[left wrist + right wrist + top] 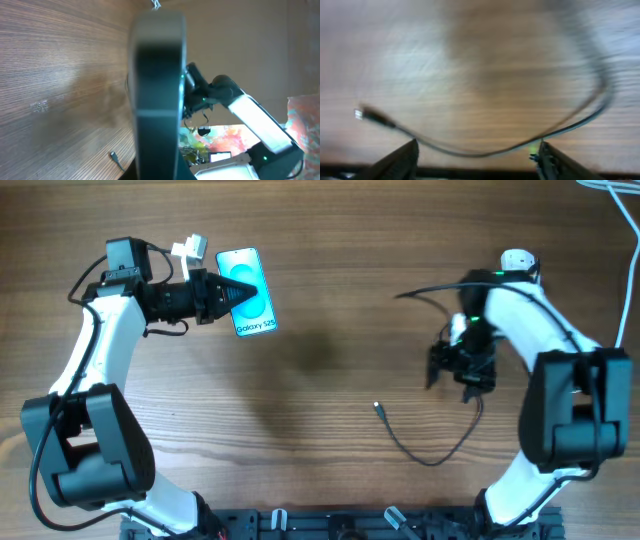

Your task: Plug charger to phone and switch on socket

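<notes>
The phone, screen facing up, is held at about 10 o'clock above the table, pinched at its left edge between the pressed-in jaws of the left gripper. The right gripper is seen at 3 o'clock with jaws spread wide and nothing between them, above the charger cable, which lies loose in a loop at 4 to 5 o'clock, its connector pointing toward centre. The power strip is partly hidden behind the right arm at 2 o'clock.
</notes>
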You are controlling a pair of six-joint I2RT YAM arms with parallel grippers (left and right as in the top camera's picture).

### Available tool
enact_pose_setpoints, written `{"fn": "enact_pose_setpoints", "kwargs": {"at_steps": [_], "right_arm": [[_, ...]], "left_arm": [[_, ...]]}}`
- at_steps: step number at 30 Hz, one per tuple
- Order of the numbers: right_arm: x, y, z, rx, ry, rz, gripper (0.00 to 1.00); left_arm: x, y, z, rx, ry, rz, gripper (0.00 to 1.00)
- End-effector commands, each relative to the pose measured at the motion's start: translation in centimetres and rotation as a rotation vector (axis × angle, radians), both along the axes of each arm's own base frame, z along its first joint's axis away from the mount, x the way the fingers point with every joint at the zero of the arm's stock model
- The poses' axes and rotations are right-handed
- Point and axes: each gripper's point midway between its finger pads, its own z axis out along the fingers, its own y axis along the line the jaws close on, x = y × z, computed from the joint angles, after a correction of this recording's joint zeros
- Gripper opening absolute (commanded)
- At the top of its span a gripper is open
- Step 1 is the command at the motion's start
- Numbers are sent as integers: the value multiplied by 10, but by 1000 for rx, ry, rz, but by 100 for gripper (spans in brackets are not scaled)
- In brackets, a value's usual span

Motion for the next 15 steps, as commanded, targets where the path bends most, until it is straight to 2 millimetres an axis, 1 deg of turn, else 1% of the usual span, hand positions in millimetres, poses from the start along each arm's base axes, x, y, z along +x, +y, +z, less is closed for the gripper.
{"fn": "enact_pose_setpoints", "kwargs": {"at_steps": [1,3,5,6,7,9,11,12,13,15], "right_arm": [[-18,33,3,-2,0,122,77],[-31,48,-8,-29,10,153,68],[-38,63,-18,-23,-13,224,64],[-39,68,-20,-20,-24,243,63],[-40,76,-24,-15,-47,280,61],[-42,86,-29,-10,-70,324,59],[-43,89,-30,-29,-86,358,57],[-43,89,-31,-41,-94,373,53],[-42,89,-32,-48,-102,382,47],[-41,90,-37,-50,-123,395,39]], "left_arm": [[-3,-2,8,-14,-24,-10,4],[-3,-2,8,-14,-24,-10,4],[-3,-2,8,-13,-24,-10,4],[-3,-2,7,-9,-24,-9,4],[-2,-2,6,-4,-25,-7,4],[-2,-1,5,4,-24,-4,4],[-2,-1,5,4,-24,-4,4],[-1,-1,5,8,-23,-3,4],[-1,-1,4,10,-23,-2,4],[-1,-1,4,10,-23,-2,4]]}}
